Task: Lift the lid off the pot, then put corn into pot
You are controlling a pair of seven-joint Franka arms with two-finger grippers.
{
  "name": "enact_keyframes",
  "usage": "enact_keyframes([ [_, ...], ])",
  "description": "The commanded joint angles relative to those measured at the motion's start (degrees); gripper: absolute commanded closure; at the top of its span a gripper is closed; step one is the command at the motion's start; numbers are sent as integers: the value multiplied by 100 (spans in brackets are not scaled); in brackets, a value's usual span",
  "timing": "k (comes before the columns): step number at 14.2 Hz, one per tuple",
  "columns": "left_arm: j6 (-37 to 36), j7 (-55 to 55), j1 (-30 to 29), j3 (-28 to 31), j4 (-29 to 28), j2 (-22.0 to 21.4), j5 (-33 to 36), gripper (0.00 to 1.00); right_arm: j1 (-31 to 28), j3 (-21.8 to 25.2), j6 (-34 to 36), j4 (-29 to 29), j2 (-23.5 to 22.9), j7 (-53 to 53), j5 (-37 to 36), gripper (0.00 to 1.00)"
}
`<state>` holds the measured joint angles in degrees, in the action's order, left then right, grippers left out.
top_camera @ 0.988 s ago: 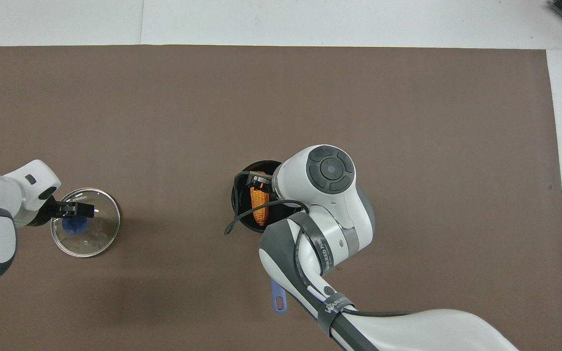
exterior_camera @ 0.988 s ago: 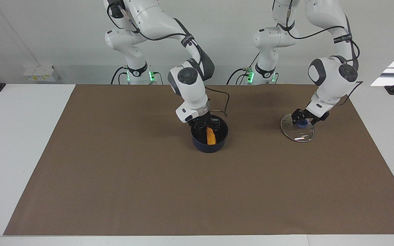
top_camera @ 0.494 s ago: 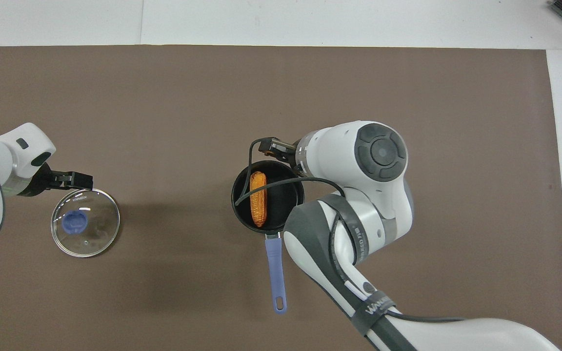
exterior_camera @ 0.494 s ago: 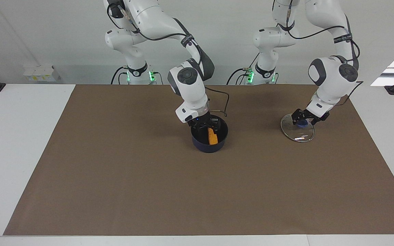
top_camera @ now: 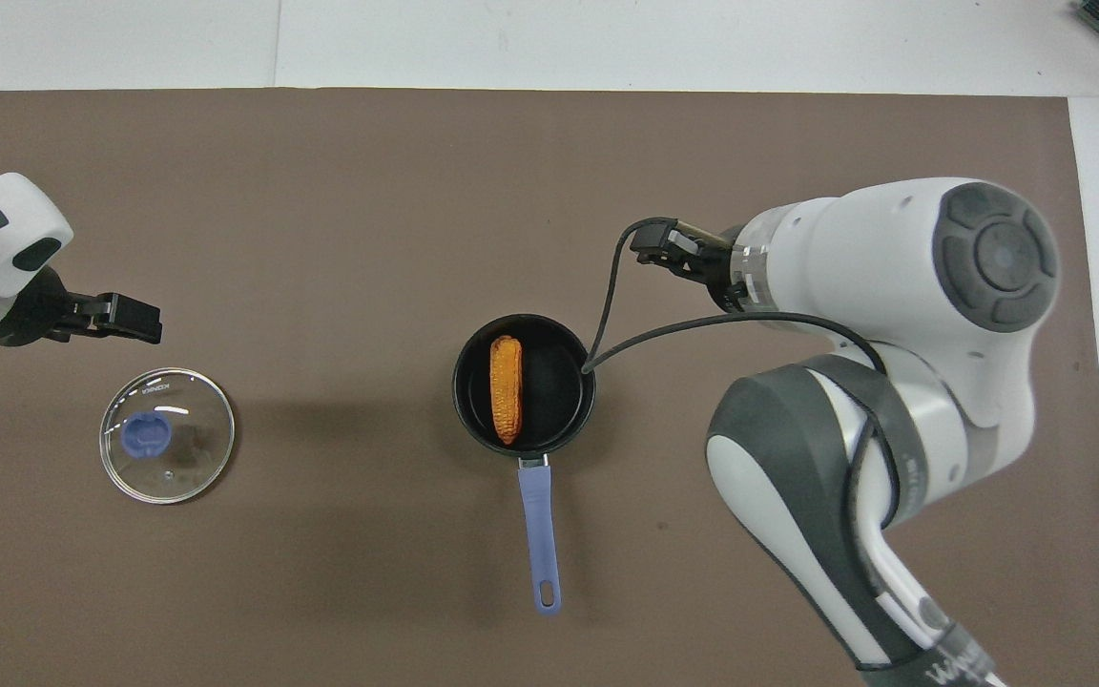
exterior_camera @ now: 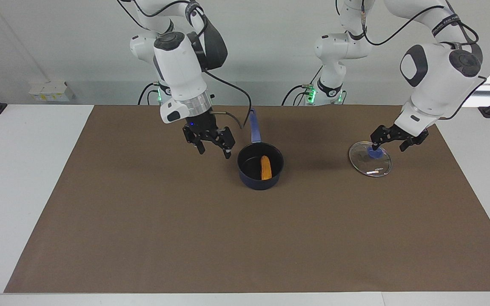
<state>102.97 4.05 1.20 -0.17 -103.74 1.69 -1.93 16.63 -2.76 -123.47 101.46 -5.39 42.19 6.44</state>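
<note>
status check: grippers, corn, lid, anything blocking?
Left gripper open, empty, above the lid. Right gripper open, empty, raised beside the pot. Corn lying in pot; lid flat on mat. Nothing in the way.

Orange-yellow corn (exterior_camera: 266, 168), navy pot (exterior_camera: 260, 180), blue-knobbed clear lid (exterior_camera: 370, 159), brown mat (exterior_camera: 245, 238)

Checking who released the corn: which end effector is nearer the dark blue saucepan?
Right. The right end effector hangs open beside the dark blue saucepan; the left end effector is over the glass lid.
</note>
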Motion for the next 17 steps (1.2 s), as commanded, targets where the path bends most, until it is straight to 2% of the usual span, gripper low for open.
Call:
enact_keyframes([
  [1,-793,-36,38,52,696,112,0,0,-588,-58,340,155,423,-630,-126,0],
  [7,-1945,16,29,43,1619,95,26,0,-1688,-40,1315,-2,881,-2090,-135,0],
  [10,-1991,69,29,43,1709,51,26,0,-1970,-40,2035,-397,855,-2662,-371,0],
  [13,-2008,96,46,43,1656,16,8,0,-2005,-66,2860,-1151,663,-2866,-854,0],
  [15,-2070,96,47,43,1708,42,26,0,-2014,-67,3529,-1897,242,-2866,-873,0],
  [17,-2245,96,47,52,1735,68,26,0,-2006,-67,3628,-2121,108,-2866,-873,0],
])
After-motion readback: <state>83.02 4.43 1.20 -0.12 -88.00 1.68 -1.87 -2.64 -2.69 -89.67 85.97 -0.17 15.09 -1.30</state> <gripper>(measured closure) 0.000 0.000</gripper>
